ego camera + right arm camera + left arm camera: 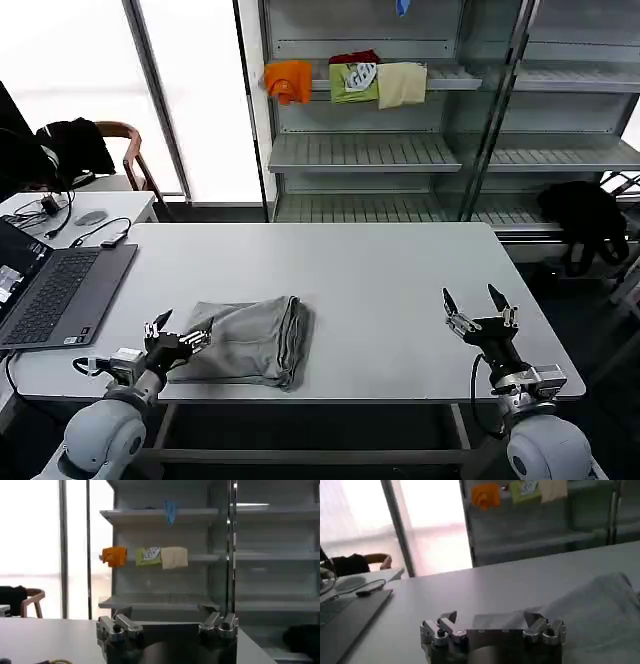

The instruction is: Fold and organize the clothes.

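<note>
- Already folded: grey shirt [248, 340] lies compact on counter [380, 290], near front edge.
- Left end effector [178, 334] open, at shirt's edge, gripping nothing.
- Right end effector [479, 309] open, well apart.
- Left to do, prob.: put it away.

Folded grey shirt [250, 340] on table [380, 290]; left tool [180, 334] open beside it; right tool [478, 308] open.

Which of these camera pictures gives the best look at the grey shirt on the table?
The head view: the folded grey shirt lies whole on the table, beside the left gripper. The left wrist view catches just part of it; the right wrist view faces the shelves.
</note>
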You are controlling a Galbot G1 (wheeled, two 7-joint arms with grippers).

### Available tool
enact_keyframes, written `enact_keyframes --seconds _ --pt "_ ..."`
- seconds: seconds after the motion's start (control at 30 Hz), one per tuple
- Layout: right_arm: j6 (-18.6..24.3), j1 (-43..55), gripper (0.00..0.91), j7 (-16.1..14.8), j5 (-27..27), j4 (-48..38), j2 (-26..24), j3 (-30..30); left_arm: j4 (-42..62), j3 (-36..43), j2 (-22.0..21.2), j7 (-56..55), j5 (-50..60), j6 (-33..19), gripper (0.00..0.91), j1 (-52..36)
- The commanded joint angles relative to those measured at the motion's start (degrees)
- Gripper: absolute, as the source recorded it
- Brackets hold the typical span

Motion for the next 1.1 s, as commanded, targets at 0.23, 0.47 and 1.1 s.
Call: enact_keyframes --seconds 0.23,0.47,1.1 --pt "0.0 0.2 0.907 -0.1 -0.1 -0.2 0.2 -0.2 7.8 -3.4 -3.8 2.3 -9.4 -0.5 0.907 -0.6" --pt "-0.1 0.6 0.907 -0.1 -0.2 -0.5 0.4 -0.6 7.2 -2.8 -6.0 3.2 -10.0 -1.1 0.907 0.1" --pt "0.0 0.3 0.907 -0.1 -0.2 -0.2 0.2 -0.5 7.8 -1.5 -8.1 3.5 -10.4 -1.5 0.020 0.2"
